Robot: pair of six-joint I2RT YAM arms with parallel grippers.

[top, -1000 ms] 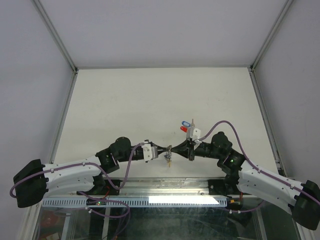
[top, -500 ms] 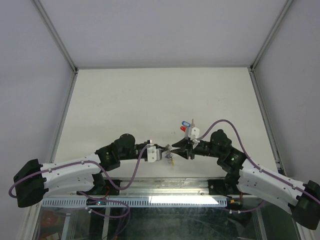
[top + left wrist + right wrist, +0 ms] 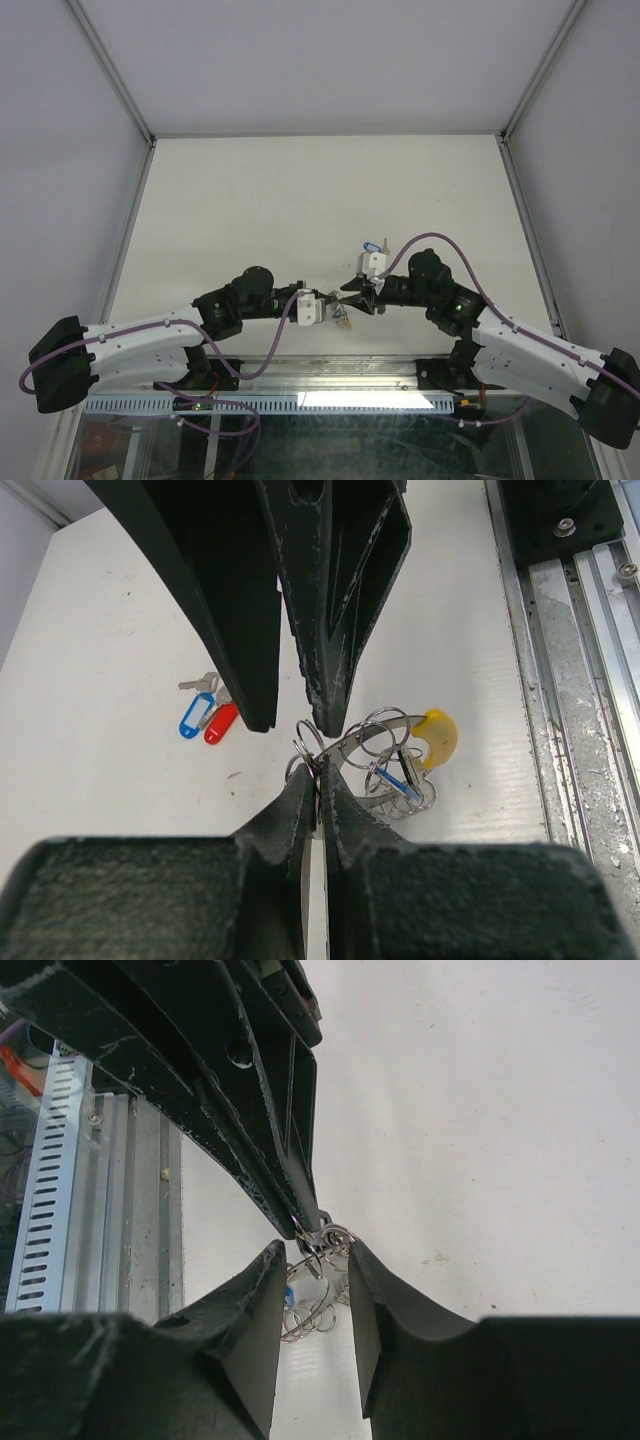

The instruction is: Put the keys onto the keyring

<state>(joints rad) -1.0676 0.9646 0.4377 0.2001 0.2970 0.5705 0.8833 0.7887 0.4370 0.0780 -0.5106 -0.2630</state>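
From up top we spot the loose keys point(image 3: 370, 245) on the table point(image 3: 250, 200), partly tucked behind the right claw point(image 3: 350, 290). On the left wrist cam, the left claw point(image 3: 318, 780) is pinched tight on the keyring point(image 3: 385, 755), near the table's front edge. On the right wrist cam, the right claw's jaws sit apart, with the ring's loops between them.

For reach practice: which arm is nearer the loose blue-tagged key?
Right. The right arm passes beside the blue-tagged key; the left arm ends farther away, to its left.

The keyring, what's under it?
Only bare white table shows under the keyring. The left gripper pinching it covers its near part, so beneath there is hidden.
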